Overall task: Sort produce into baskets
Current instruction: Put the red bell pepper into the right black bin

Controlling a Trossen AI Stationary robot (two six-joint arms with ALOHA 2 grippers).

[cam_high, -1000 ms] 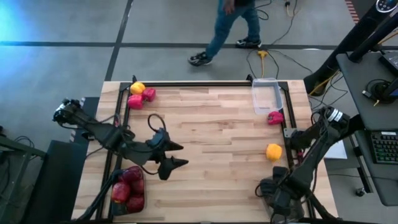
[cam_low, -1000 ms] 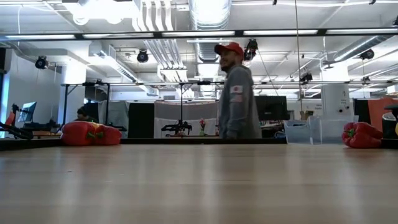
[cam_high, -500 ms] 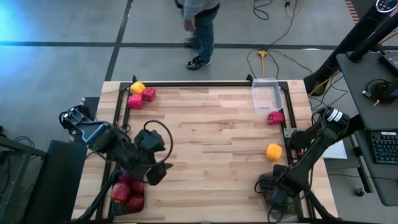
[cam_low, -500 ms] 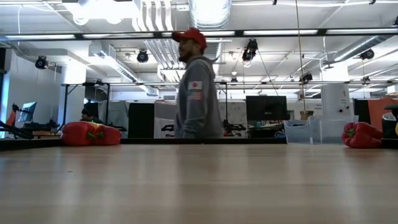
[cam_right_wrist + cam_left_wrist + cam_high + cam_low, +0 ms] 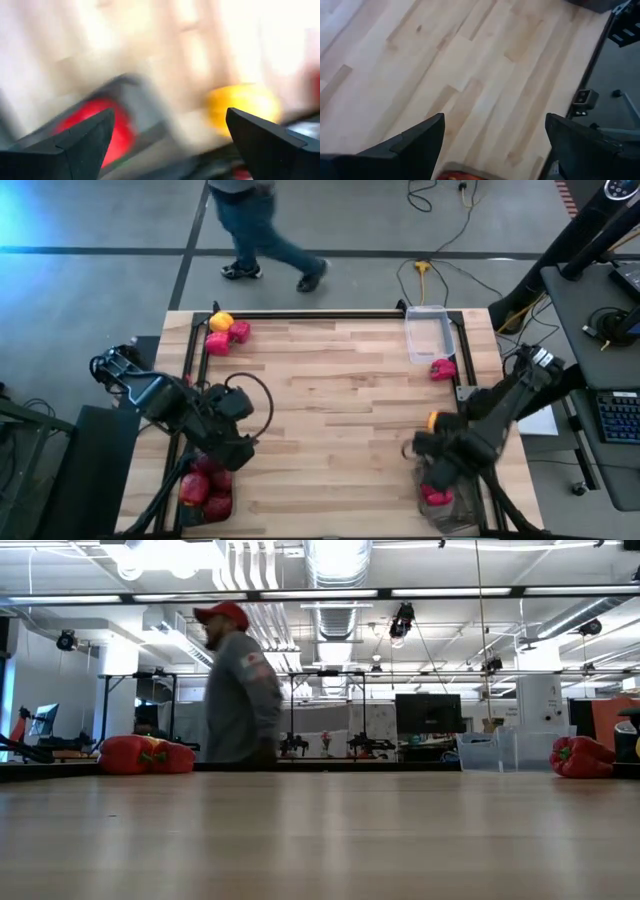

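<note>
Yellow fruit (image 5: 432, 419) half hidden under right arm (image 5: 495, 415)

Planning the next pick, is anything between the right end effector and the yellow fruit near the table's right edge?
Nothing visible. The right end effector is open, and the yellow fruit lies just ahead on bare table.

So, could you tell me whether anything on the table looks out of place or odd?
Nothing is spilled or damaged. One red pepper lies on the wood just outside the clear bin, which looks empty, and a yellow pepper and two red ones sit loose in the far left corner.
</note>
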